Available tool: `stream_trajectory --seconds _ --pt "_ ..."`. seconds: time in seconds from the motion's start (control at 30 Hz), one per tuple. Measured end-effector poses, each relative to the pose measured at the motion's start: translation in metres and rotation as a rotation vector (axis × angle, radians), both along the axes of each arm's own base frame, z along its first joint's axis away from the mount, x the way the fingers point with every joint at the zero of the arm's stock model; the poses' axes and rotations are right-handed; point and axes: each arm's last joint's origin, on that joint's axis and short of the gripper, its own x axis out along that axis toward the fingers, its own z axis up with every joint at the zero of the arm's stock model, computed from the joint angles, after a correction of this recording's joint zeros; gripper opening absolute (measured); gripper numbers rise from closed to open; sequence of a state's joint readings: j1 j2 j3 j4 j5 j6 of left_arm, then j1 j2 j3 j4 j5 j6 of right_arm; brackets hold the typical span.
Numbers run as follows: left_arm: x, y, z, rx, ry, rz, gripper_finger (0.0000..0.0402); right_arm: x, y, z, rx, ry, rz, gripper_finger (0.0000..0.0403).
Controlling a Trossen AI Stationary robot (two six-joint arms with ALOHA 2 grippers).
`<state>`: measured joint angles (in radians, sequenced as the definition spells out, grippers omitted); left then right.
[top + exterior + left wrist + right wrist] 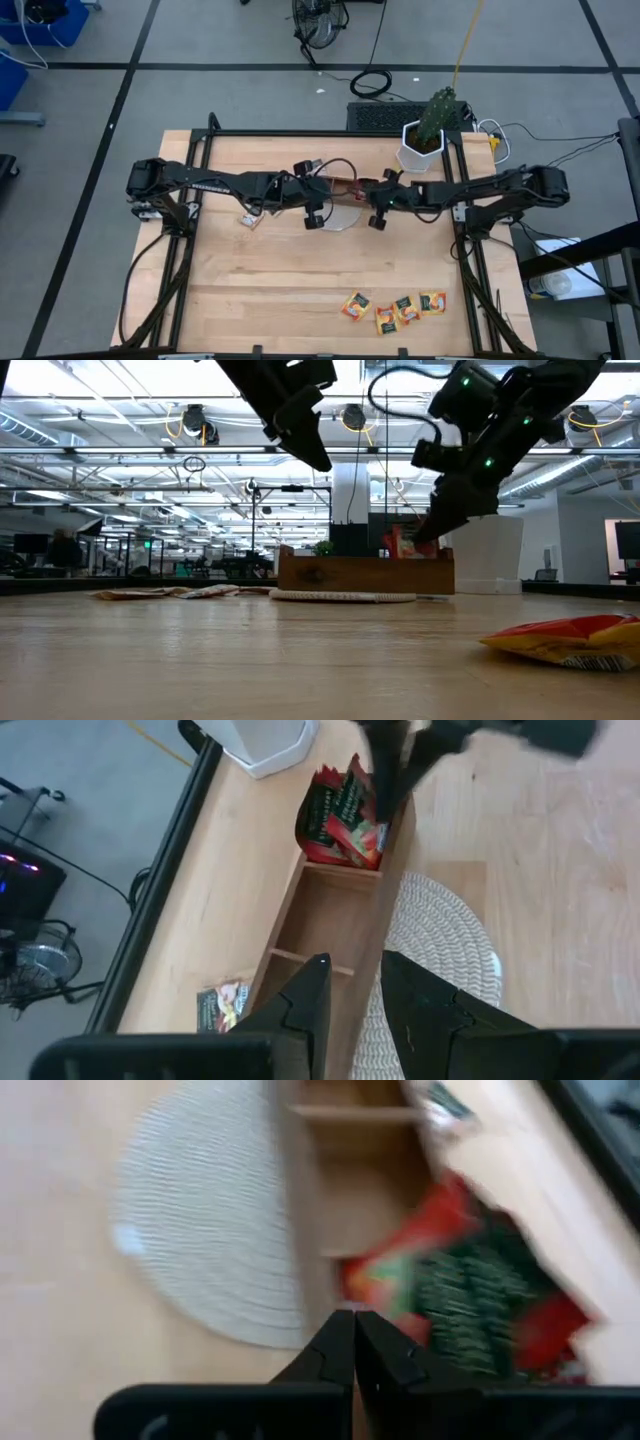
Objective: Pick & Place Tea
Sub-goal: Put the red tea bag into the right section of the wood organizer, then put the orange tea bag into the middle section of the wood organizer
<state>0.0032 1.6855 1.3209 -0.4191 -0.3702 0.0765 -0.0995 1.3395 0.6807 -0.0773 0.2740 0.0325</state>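
The brown wooden tray (345, 186) stands at the table's middle, partly on a round white mat (340, 216). Red tea sachets (345, 815) fill its right end compartment; the other compartments (330, 920) look bare. Several orange-yellow sachets (395, 310) lie flat near the front right edge. Pale sachets (250, 218) lie left of the tray. My left gripper (355, 985) hovers open above the tray's left part, with nothing between its fingers. My right gripper (353, 1330) is shut, slanting down at the red sachets' compartment. My right gripper's shut fingertips (385, 805) stand at the edge of the red sachets, beside the tray's near wall. Nothing shows between the fingers. Whether they touch the sachets or the wall, I cannot tell.
A white pot with a green plant (425, 145) stands at the far right, behind the tray. One orange-yellow sachet (565, 640) lies close to the low camera. Bare wood (270, 280) spreads across the near left of the table.
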Motion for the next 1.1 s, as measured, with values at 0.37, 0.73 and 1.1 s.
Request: stream_trajectory --seconds 0.37,0.73,1.1 --pt "-0.005 0.002 -0.004 0.006 0.072 -0.008 0.0097 -0.034 0.069 0.033 0.318 -0.051 0.377 0.0001" --pt "-0.007 0.019 -0.015 -0.257 0.095 -0.256 0.0097 -0.042 0.123 0.042 0.58 -0.748 0.956 0.0072" --pt "-0.006 0.015 -0.014 -0.334 0.073 -0.36 0.0097 -0.04 0.16 0.079 0.266 -0.098 0.525 0.0237"
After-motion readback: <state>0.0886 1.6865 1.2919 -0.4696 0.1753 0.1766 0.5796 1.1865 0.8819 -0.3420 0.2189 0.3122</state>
